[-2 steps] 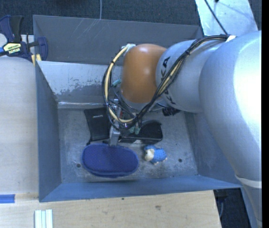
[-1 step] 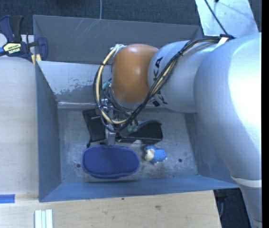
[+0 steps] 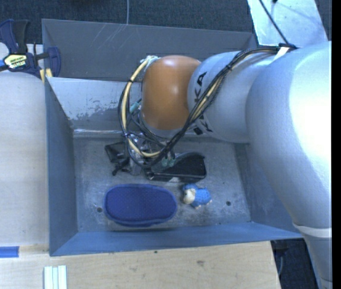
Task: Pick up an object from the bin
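Grey bin (image 3: 62,179): gripper (image 3: 135,152) just beside black object (image 3: 185,166)

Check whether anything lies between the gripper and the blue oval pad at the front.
Nothing visible does: bare bin floor separates the gripper from the blue oval pad. The black flat thing lies beside that gap.

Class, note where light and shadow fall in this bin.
Camera view: glare on the white arm casing, sheen on the orange domed wrist cover; the grey metal bin's back wall catches light; dark shadow rims the blue oval pad.
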You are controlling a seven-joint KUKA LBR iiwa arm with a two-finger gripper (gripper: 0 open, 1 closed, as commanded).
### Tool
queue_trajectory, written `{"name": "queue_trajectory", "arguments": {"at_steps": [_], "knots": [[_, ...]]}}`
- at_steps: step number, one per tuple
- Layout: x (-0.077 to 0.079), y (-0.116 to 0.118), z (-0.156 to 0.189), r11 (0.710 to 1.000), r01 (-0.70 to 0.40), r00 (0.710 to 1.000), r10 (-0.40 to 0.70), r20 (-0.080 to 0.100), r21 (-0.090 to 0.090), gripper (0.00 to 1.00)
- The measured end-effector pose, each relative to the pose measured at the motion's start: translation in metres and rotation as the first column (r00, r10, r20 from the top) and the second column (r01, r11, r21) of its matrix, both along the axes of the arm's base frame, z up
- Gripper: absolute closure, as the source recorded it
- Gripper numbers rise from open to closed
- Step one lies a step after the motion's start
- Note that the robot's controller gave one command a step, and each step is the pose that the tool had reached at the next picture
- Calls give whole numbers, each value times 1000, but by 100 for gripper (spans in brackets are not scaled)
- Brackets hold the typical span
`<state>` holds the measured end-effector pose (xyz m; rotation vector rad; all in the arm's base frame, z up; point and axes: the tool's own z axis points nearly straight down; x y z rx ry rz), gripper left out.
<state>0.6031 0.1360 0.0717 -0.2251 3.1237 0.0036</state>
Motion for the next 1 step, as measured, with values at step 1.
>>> {"name": "queue_trajectory", "arguments": {"at_steps": [1], "knots": [[7, -1, 142, 1000, -28, 1000, 28, 4, -1, 100]]}}
